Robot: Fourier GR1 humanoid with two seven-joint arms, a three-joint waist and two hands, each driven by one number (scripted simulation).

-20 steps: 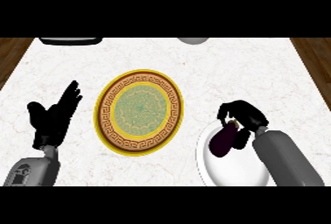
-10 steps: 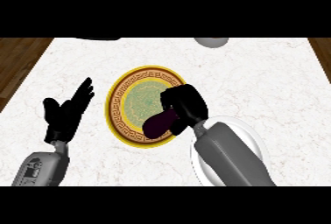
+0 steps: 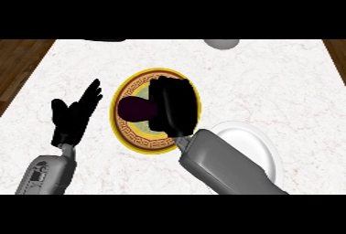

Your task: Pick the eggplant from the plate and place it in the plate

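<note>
Right hand (image 3: 174,106) over the yellow patterned plate (image 3: 135,82), fingers curled around the dark eggplant (image 3: 137,108) held above that plate's centre; white plate (image 3: 253,141) lies near, beside the patterned plate's right edge; left hand (image 3: 74,114) rests open at its left, fingers straight

Marble-look counter (image 3: 283,91), glossy white plate (image 3: 253,141)

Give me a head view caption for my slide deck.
Right hand holds the eggplant over the gold-rimmed plate.
</note>
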